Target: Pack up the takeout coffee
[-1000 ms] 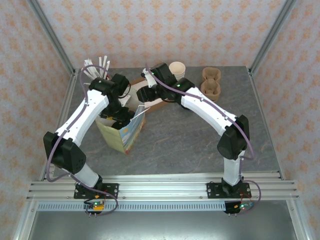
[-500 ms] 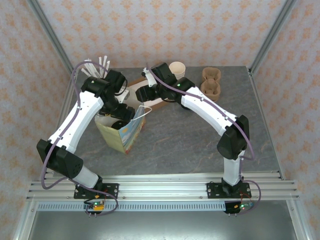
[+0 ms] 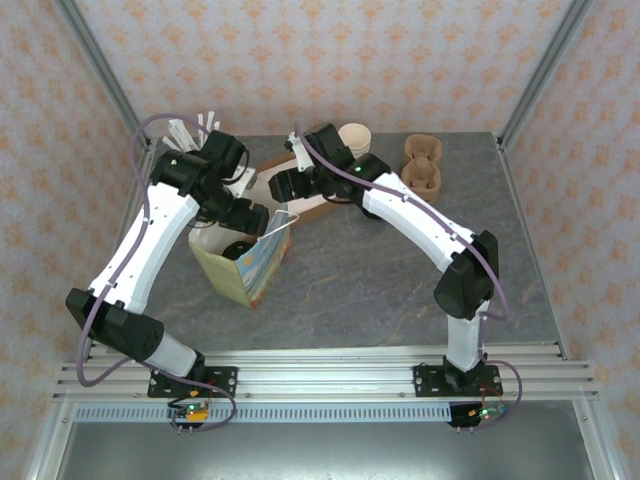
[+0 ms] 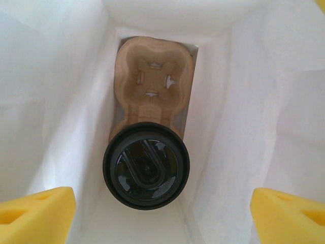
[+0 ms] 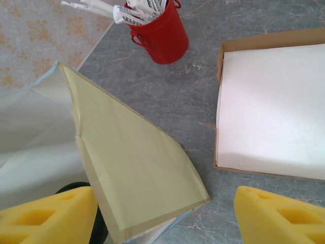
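Because the takeout coffee [image 4: 146, 165] stands upright in the cardboard cup carrier [image 4: 152, 76] at the bottom of the paper bag [image 4: 244, 101], its top faces straight up at the left end effector [image 4: 162, 216], which is wide open and holds nothing. Seen from above, the right end effector [image 5: 165, 218], open too, hangs at the bag's 1 o'clock rim. The left arm [image 3: 160, 240] is nearer; I think it should lift straight up.

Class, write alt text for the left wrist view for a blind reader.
A black-lidded takeout coffee sits in a brown cup carrier at the bottom of a white bag, seen from above; the left gripper is open.
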Motion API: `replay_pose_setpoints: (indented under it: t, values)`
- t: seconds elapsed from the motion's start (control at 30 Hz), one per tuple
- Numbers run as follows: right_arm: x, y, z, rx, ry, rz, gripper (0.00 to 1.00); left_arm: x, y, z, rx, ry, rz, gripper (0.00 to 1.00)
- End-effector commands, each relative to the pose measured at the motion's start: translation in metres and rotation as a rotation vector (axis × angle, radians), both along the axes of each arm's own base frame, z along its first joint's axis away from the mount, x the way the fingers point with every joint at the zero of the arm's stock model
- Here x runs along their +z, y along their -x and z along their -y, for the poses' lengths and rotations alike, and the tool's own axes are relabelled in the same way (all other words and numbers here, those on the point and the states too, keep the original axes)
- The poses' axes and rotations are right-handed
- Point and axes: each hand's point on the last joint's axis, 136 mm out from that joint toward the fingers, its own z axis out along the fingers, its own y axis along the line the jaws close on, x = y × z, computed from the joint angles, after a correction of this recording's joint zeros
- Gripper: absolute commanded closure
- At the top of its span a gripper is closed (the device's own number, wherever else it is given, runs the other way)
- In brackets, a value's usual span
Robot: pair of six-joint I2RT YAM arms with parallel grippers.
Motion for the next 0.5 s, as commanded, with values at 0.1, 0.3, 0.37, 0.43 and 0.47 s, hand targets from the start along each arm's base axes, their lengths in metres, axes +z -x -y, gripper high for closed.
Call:
replay_pose_setpoints:
  t: [0.1, 0.3, 0.37, 0.43, 0.47]
  values:
    - [0.02, -0.001, -0.002, -0.023, -0.029, 0.025, 0.21, 0.026, -0.001, -0.004, 0.029, 0.026, 0.087, 0.11]
    - [0.039, -0.001, 0.003, -0.057, -0.064, 0.059, 0.16, 0.05, -0.007, 0.0, 0.037, 0.086, 0.198, 0.12]
    - [0.044, -0.003, 0.004, -0.074, -0.075, 0.072, 0.14, 0.057, -0.009, 0.0, 0.045, 0.095, 0.229, 0.13]
    - [0.05, -0.006, 0.006, -0.09, -0.085, 0.082, 0.14, 0.065, -0.011, 0.0, 0.05, 0.104, 0.262, 0.14]
    - [0.053, -0.007, 0.006, -0.099, -0.09, 0.09, 0.13, 0.069, -0.013, 0.0, 0.053, 0.109, 0.279, 0.15]
